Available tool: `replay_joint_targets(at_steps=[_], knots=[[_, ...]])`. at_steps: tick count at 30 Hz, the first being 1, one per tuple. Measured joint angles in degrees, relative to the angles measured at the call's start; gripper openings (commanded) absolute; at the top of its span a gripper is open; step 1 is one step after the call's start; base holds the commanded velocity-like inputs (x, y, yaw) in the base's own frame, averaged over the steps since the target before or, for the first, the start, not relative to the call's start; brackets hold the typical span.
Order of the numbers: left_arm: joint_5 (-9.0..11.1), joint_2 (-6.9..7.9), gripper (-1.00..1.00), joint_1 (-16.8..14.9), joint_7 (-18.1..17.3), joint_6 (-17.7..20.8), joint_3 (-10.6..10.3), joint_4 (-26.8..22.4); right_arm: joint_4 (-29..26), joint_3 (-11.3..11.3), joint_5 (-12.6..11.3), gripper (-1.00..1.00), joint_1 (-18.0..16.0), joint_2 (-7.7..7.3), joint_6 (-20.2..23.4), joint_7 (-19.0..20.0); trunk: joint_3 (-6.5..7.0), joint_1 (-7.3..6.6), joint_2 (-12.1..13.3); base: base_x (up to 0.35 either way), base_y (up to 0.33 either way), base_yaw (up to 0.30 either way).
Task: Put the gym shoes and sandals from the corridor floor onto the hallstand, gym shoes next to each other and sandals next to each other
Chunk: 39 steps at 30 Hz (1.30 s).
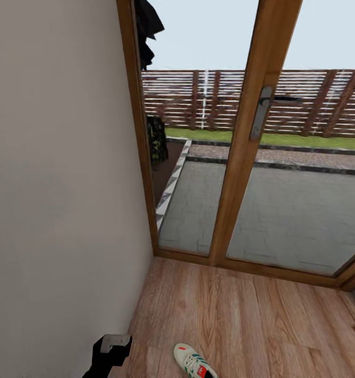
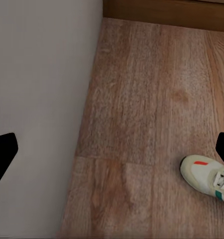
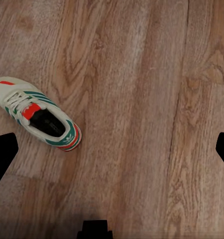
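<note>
The left arm (image 1: 110, 353) is matte black and blocky, with a pale grey plate on top.

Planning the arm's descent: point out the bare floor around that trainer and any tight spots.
Bare planks run from the gym shoe to the glass door's frame, and across the corridor floor on the shoe's far side in the right wrist view. It is tight between the shoe and the wall, where the left gripper hangs.
</note>
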Motion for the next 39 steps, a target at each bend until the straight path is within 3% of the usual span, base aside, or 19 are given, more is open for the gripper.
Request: replay_joint_targets(at_steps=[31,39], knots=[[0.0,0.0,1.0,0.0,0.0,0.0,0.0,0.0,0.0,0.0,0.0,1.0,0.0,0.0,0.0,0.0,0.0,-0.01,0.0,-0.005,-0.052,0.0],[0.0,0.0,1.0,0.0,0.0,0.0,0.0,0.0,0.0,0.1,0.0,1.0,0.0,0.0,0.0,0.0,0.0,0.0,0.0,-0.136,-0.001,0.0]])
